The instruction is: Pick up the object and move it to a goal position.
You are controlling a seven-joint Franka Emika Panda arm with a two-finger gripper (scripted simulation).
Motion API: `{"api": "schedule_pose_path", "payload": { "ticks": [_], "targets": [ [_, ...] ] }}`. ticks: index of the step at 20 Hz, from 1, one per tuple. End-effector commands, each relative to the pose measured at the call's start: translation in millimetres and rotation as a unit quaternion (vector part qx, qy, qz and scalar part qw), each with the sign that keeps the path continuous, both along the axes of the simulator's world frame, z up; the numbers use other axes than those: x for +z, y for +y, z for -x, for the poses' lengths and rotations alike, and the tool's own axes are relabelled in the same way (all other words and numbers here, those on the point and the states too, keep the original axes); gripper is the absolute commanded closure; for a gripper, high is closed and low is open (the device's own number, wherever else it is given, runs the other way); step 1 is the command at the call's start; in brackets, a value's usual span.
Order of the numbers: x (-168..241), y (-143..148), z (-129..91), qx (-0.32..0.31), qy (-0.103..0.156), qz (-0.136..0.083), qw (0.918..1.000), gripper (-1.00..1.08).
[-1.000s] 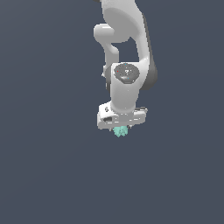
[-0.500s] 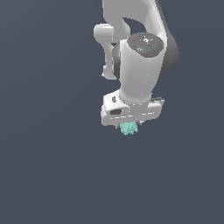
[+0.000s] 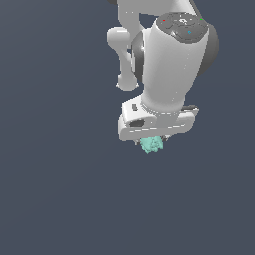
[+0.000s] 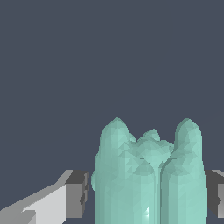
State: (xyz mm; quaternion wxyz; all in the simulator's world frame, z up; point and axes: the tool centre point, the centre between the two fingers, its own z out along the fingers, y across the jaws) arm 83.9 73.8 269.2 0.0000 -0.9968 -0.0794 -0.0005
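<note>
1. Object [image 3: 151, 145]: small pale teal, lumpy piece. It hangs directly under my hand, at 6 o'clock from the white palm housing in the exterior view, with nothing visible beneath it.
2. Gripper [image 3: 152, 143]: my fingers are spread wide around the object. In the wrist view one grey pad [image 4: 78, 192] sits close against its one flank and the other pad shows at the opposite edge, so I judge it held between them.
3. Object's form, wrist view [image 4: 148, 175]: three rounded lobes pointing away from my palm. The long axis seems to run along my fingers, not across them.
4. Arm: one only, so no choice of nearer hand.
5. Surroundings: uniform dark grey all round; no surface, edge, wall or goal marker that I can make out in either view.
6. Room: open at every clock direction, as far as shown.
7. Judgement: carry stage; the coming move turns on keeping the piece centred between the pads, since its lumpy flanks may offer little flat contact.
</note>
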Motion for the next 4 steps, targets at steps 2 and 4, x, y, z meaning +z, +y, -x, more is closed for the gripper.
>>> {"api": "schedule_pose_path", "payload": {
  "ticks": [2,4],
  "targets": [
    [3.8,1.1,-2.3,0.0,0.0,0.0,1.0,1.08],
    [4.2,1.2,-2.6,0.0,0.0,0.0,1.0,1.08]
  ]
}}
